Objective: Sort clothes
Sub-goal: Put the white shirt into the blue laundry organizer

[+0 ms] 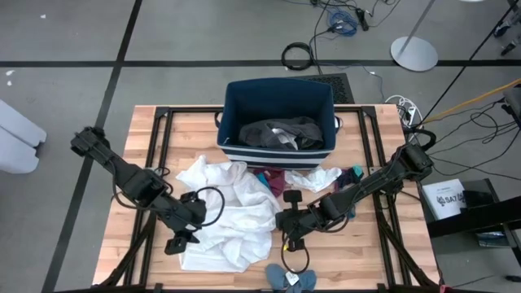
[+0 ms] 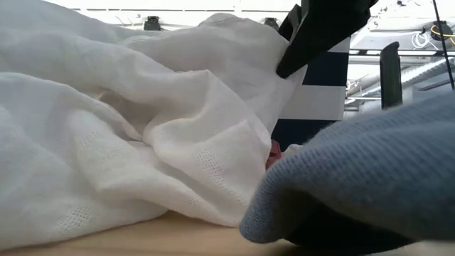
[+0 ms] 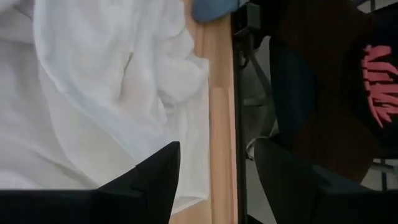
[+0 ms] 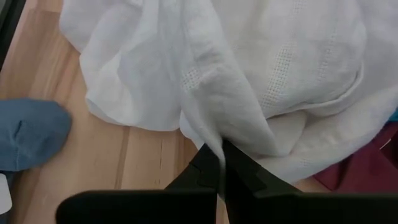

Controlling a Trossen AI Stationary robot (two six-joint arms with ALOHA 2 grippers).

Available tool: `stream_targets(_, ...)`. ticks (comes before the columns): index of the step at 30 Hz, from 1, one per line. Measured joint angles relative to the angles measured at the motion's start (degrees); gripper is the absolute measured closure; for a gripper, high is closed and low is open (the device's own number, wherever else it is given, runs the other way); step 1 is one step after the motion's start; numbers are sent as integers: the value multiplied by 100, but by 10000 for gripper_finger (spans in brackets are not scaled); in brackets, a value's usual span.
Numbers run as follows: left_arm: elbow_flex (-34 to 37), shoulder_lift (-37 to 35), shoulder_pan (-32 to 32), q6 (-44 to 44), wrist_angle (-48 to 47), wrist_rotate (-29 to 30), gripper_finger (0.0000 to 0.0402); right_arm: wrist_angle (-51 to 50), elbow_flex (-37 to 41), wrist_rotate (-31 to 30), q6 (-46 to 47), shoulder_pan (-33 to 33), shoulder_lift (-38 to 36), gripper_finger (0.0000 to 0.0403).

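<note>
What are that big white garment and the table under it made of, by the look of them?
The white garment looks like thin woven cotton or linen: it is matte, faintly see-through, crumples softly, and shows small openwork holes in rows. The right gripper pinches a fold of it. The table looks like pale wooden planks with a smooth finish: joints and grain show.

I read only "SAT" on a white box (image 1: 447,198) off the counter at my three o'clock. Pink lettering on a dark object (image 3: 379,78) reads "NIKE".
</note>
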State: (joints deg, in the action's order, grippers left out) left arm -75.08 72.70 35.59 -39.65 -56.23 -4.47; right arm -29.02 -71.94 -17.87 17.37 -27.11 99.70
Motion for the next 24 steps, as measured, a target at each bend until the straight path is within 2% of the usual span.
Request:
stream_targets(8,-91,-108,-112,696,43,1496,187,2,0,2,0,-2,0,403)
stream_targets(24,41,532,-1070,1751,48,1159,187,9,132,4,0,0,4,403)
